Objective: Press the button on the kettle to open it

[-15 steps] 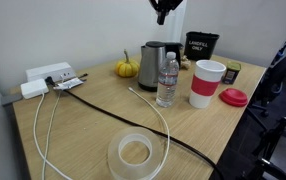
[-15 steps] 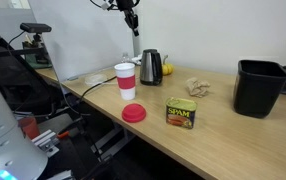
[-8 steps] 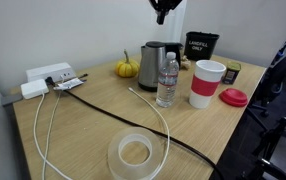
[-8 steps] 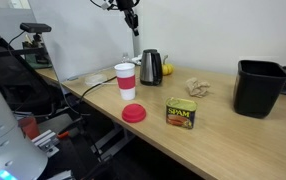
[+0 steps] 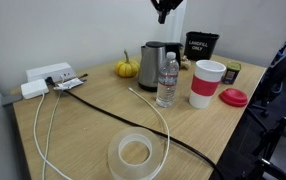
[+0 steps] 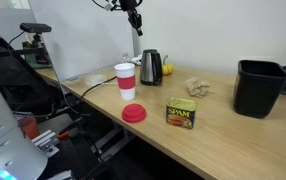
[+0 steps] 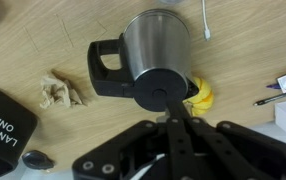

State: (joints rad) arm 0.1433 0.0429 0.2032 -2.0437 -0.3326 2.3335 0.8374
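Note:
The brushed-steel kettle (image 5: 153,62) with black lid, handle and base stands at the back of the wooden table; it also shows in the other exterior view (image 6: 151,67). In the wrist view the kettle (image 7: 158,50) lies directly below, lid closed, handle to the left. My gripper (image 5: 163,14) hangs well above the kettle, near the top edge in both exterior views (image 6: 136,26). In the wrist view its fingers (image 7: 171,108) are pressed together with nothing between them, and their tips overlap the kettle's black lid.
A clear water bottle (image 5: 167,80) stands just in front of the kettle, with a red-and-white cup (image 5: 206,83) and a red lid (image 5: 233,97) beside it. A small pumpkin (image 5: 127,68), a black lettered container (image 5: 201,45), a tape roll (image 5: 135,153), cables and a Spam can (image 6: 181,112) are also on the table.

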